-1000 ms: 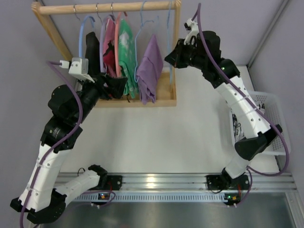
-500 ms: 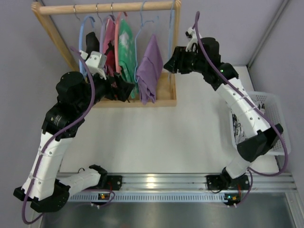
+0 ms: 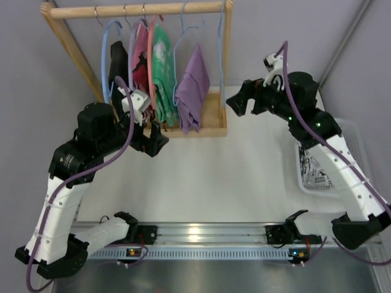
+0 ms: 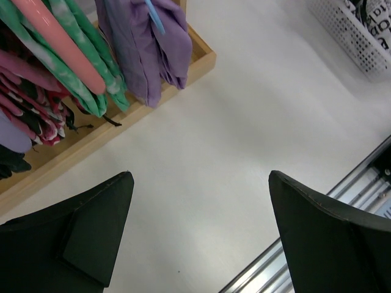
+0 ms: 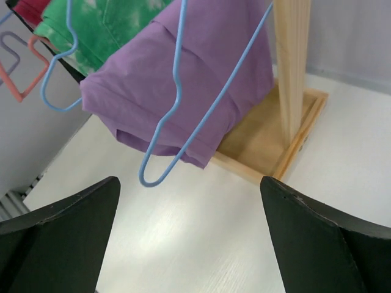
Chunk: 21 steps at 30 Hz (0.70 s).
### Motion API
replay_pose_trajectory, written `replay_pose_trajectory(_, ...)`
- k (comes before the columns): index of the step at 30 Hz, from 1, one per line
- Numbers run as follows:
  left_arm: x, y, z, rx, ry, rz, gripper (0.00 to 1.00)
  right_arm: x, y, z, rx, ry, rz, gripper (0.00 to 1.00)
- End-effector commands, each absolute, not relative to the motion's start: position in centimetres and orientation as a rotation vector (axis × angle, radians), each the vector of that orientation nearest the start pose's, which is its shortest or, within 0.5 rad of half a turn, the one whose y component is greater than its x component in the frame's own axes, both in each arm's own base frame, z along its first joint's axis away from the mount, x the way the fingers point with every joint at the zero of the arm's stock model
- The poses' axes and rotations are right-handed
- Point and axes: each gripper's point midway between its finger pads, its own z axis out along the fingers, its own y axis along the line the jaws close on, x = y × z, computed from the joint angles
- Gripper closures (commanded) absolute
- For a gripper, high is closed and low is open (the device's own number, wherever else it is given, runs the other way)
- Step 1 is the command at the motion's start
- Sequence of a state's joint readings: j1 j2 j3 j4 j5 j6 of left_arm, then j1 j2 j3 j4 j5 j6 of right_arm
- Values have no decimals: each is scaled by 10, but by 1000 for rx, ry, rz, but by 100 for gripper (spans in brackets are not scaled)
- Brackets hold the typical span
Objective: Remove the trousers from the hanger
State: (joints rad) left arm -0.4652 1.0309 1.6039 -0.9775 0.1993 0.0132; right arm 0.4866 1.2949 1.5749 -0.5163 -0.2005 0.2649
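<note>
Hanger (image 5: 177, 73) hangs vertically from rail (image 3: 140, 8), hook up

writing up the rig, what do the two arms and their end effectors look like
The left arm and right arm have white shells with black joints; a purple cable runs along each. The left end effector and right end effector each have two black wedge-shaped fingers.

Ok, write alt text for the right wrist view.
A bare blue wire hanger hangs in front of a purple garment, beside a wooden post. The open claw shows as dark fingers in the bottom corners, above a white table.
</note>
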Motion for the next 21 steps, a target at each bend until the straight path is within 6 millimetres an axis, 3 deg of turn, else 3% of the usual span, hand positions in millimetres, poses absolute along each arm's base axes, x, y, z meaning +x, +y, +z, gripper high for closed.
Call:
replay_pose_trajectory(1,198,-139,376,706,1914,-473,1,311,194,418,-369,1705,601,1)
replay_pose_trajectory(2,198,-135,363,703,1947,-454,1,299,184,425,-377,1675,582,1)
replay_pose_trajectory(3,197,-127,361,686,1948,-410,1,297,176,412,-376,1695,559,1)
replay_pose_trajectory(5,198,-118,350,669,1980,-361,1,278,162,415,-389,1662,528,1)
replay_pose_trajectory(6,196,-114,349,657,1975,-342,1,274,158,402,-395,1682,516,1)
replay_pose_trajectory(8,198,-105,339,638,1998,-289,1,257,147,402,-401,1657,495,1)
replay_pose_trajectory(9,198,-101,337,628,2002,-276,2,255,141,390,-396,1677,481,1)
replay_pose_trajectory(14,199,-74,335,529,2008,-180,1,227,114,377,-399,1664,416,1)
replay_pose_trajectory(21,196,-51,339,366,2002,-148,1,208,100,359,-387,1675,381,1)
